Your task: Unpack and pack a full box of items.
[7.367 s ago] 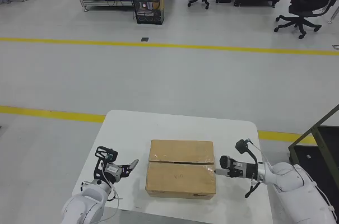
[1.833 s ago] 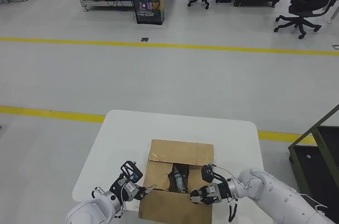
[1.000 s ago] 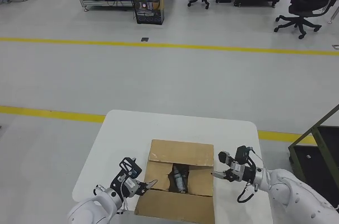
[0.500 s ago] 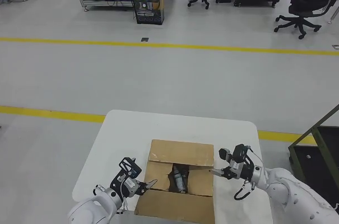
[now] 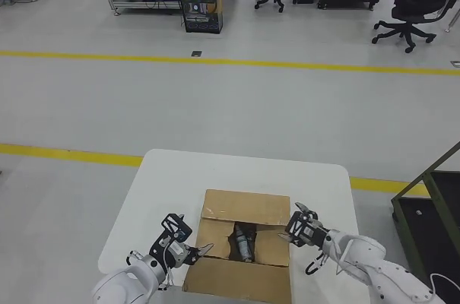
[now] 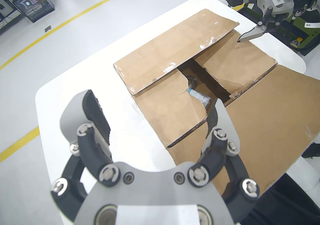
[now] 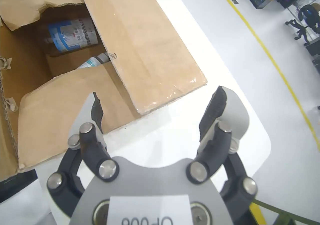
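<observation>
Top view: the cardboard box [image 5: 271,247] sits at lower centre of the frame on the white table [image 5: 176,190]. Its far flap [image 5: 245,205] lies almost level over the opening. The near flap [image 5: 237,280] is folded out toward the bottom edge. The two inner flaps are folded inward, and one has a torn edge.

Contents: through the gap a bottle [image 5: 242,243] lies on its side. The right wrist view shows a blue-and-white label on one bottle and a second bottle beside it.

Grippers: the left gripper [image 6: 155,105] is spread wide and holds nothing, just off the box's left side. The right gripper [image 7: 158,97] is likewise spread and empty, close to the right-hand corner of the far flap.

Handling assessment: the corrugated flaps look light and fairly stiff, with glossy tape strips that may slip. Each is best pinched at its free edge, clear of tape and tear. The bottles look smooth and liable to roll, so a hold across the body seems safest. Clearance through the gap looks tight.
</observation>
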Motion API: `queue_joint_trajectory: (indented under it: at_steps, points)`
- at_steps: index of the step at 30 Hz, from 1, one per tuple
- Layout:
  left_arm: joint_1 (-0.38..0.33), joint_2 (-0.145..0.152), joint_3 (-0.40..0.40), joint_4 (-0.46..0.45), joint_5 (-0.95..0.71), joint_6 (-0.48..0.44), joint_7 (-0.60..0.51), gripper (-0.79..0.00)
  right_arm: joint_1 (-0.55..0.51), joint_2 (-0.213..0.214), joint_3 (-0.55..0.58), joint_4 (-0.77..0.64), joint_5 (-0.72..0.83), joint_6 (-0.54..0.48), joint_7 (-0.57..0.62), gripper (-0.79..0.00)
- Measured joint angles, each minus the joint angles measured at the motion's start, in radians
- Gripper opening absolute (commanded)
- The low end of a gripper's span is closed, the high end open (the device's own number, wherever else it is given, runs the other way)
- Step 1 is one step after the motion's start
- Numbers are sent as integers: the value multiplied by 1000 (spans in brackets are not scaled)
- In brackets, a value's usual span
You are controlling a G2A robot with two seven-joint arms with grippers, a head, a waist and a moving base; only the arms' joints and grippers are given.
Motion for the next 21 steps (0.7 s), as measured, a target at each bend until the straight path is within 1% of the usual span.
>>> queue_joint_trajectory:
  at_steps: [3, 6, 7, 8, 9, 10, 11, 12, 14, 15, 16, 17, 18, 21]
  points:
    - [0, 0, 0, 0, 0, 0, 0, 0, 11, -8, -9, -3, -54, 24, 31, 0]
    - [0, 0, 0, 0, 0, 0, 0, 0, 27, -20, -28, -14, -141, 65, 84, 0]
    - [0, 0, 0, 0, 0, 0, 0, 0, 31, -25, -32, -15, -141, 67, 83, -77]
    - [0, 0, 0, 0, 0, 0, 0, 0, 39, -31, -37, -10, -129, 66, 80, -117]
    - [0, 0, 0, 0, 0, 0, 0, 0, 47, -35, -42, -3, -130, 68, 85, -126]
    - [0, 0, 0, 0, 0, 0, 0, 0, 55, -40, -49, 1, -143, 74, 94, -154]
    - [0, 0, 0, 0, 0, 0, 0, 0, 64, -47, -58, 5, -162, 83, 103, -299]
    - [0, 0, 0, 0, 0, 0, 0, 0, 69, -52, -64, 8, -168, 88, 106, -416]
    - [0, 0, 0, 0, 0, 0, 0, 0, 80, -63, -75, 13, -181, 100, 113, -459]
    - [0, 0, 0, 0, 0, 0, 0, 0, 84, -67, -79, 14, -185, 103, 114, -505]
    - [0, 0, 0, 0, 0, 0, 0, 0, 88, -71, -81, 15, -187, 105, 112, -588]
    - [0, 0, 0, 0, 0, 0, 0, 0, 93, -75, -81, 16, -190, 106, 107, -736]
    - [0, 0, 0, 0, 0, 0, 0, 0, 96, -78, -80, 16, -190, 106, 101, -785]
    - [0, 0, 0, 0, 0, 0, 0, 0, 98, -82, -66, 12, -171, 91, 72, -785]
